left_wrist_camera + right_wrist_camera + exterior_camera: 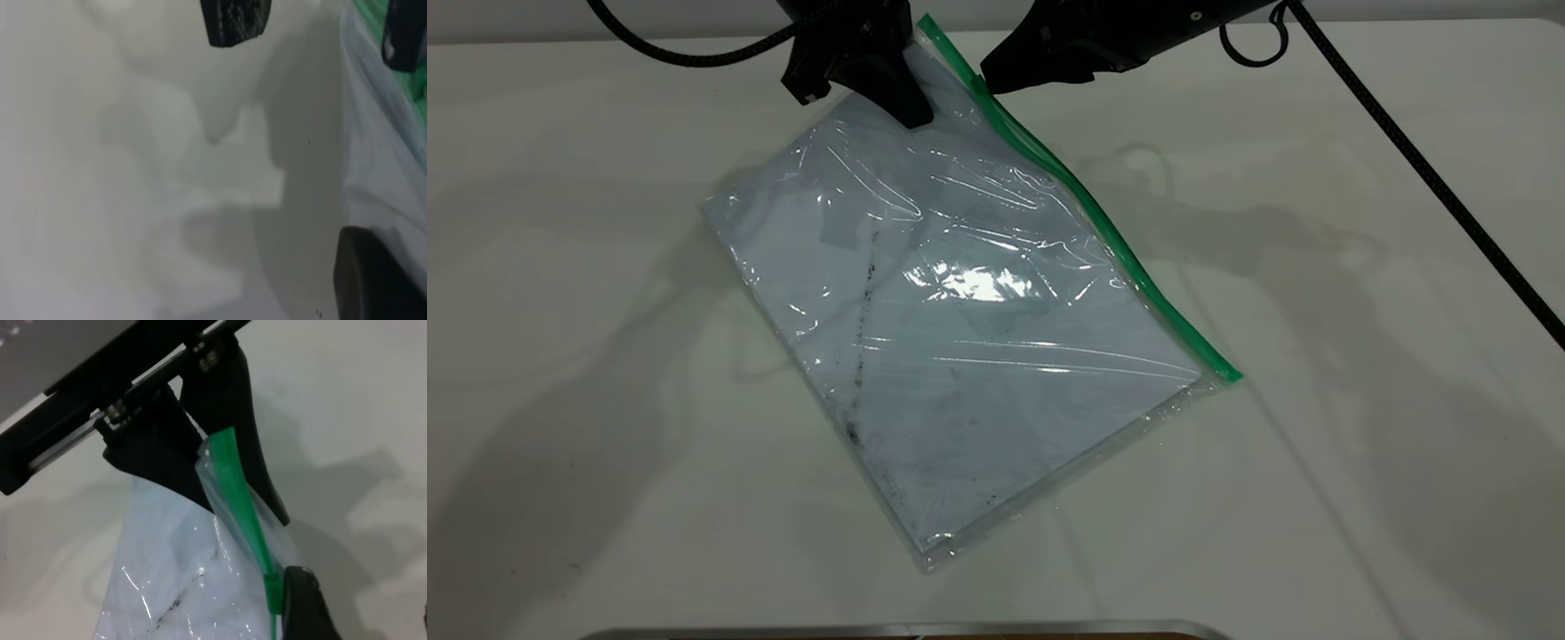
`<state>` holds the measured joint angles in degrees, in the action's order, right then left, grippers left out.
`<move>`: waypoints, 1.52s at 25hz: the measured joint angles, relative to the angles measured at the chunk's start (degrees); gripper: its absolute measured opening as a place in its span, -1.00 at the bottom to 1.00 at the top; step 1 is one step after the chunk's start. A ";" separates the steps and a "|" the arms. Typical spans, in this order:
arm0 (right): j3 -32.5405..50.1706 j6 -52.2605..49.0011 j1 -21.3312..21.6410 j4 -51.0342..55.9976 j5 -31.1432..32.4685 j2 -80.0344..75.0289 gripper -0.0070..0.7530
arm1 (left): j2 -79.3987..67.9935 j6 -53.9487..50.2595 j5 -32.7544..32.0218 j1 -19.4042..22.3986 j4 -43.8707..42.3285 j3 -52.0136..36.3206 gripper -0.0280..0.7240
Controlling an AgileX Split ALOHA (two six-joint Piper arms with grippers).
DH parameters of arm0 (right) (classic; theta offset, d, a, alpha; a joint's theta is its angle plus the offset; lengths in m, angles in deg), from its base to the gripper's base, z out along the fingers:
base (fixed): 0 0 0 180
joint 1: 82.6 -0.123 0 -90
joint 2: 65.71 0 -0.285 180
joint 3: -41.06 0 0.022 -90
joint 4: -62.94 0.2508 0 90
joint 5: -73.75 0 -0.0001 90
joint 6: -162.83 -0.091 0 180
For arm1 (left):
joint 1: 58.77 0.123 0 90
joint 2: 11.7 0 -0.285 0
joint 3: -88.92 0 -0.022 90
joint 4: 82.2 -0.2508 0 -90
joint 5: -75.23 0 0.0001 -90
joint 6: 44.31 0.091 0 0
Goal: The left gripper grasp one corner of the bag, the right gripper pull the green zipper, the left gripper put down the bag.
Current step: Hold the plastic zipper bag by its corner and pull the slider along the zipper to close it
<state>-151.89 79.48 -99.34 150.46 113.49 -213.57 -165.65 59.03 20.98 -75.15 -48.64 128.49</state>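
Lying tilted on the white table [1360,498], the bag [960,338], far corner lifted and pinched tight between the fingers of the left gripper [911,111] right by the top end of the green zipper [1103,222]. Poking in beside that strip near the raised corner, the right gripper [989,84], tip touching the green edge, its fingers spread.

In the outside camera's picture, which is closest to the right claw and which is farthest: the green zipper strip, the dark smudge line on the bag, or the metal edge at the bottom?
From the right gripper:
1. The green zipper: its upper end lies right at the fingers.
2. The dark smudge line: mid-bag, toward the left side.
3. The metal edge: at the picture's bottom, beyond the bag.
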 joint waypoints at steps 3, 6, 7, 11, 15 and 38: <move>-0.13 0.00 -0.19 0.09 0.10 -0.82 0.24 | 0.00 0.00 0.07 0.00 0.00 0.00 -0.78; -0.13 0.00 -0.31 0.09 0.58 -1.19 0.24 | 0.00 0.02 0.07 0.00 -0.06 0.00 -0.78; -0.13 0.00 -0.31 0.09 0.63 -1.19 0.24 | 0.00 0.02 0.07 0.00 -0.06 0.00 -0.78; -0.13 -0.42 -0.31 -1.06 0.75 -1.19 0.24 | 0.00 0.02 0.07 0.00 -0.06 0.00 -0.78; -0.13 -2.61 0.31 -5.80 1.37 0.66 0.24 | 0.00 0.02 0.02 -0.04 -0.06 0.00 -0.78; -0.23 -4.89 -1.06 -4.08 -1.29 0.43 0.24 | 0.00 0.11 0.07 -0.04 0.00 0.00 -0.78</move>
<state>-152.12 74.60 -100.40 146.38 112.20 -213.14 -165.65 59.14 21.04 -75.19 -48.65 128.49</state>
